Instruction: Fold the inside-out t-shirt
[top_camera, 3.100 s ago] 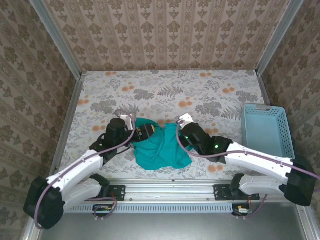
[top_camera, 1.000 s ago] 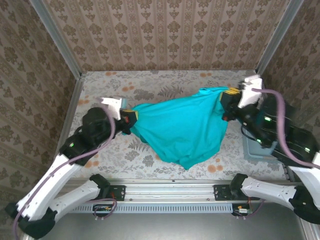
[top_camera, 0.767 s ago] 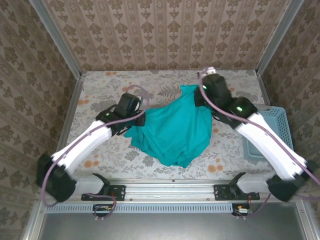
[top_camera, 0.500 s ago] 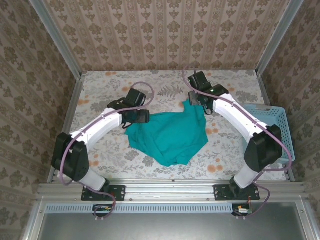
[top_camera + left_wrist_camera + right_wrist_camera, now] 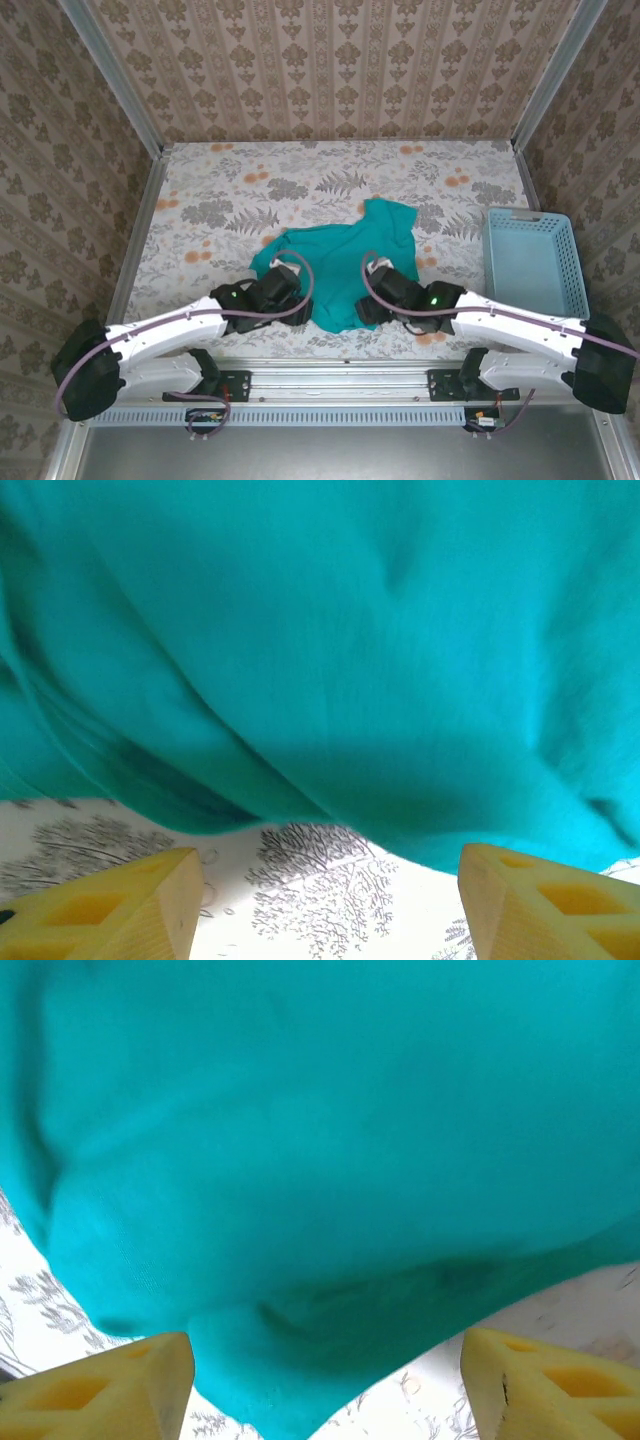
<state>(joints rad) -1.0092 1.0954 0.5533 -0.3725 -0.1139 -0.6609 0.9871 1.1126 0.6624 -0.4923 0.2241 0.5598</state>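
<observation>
Though blurry, t-shirt hem prob. free

Straight ahead of the left gripper, its jaws standing wide apart, the rumpled near edge of the t-shirt is blocking the way, with only a strip of bare table lying open between them. The right gripper, equally spread, is facing the same cloth. Out to its right, the basket is sitting well apart.
</observation>
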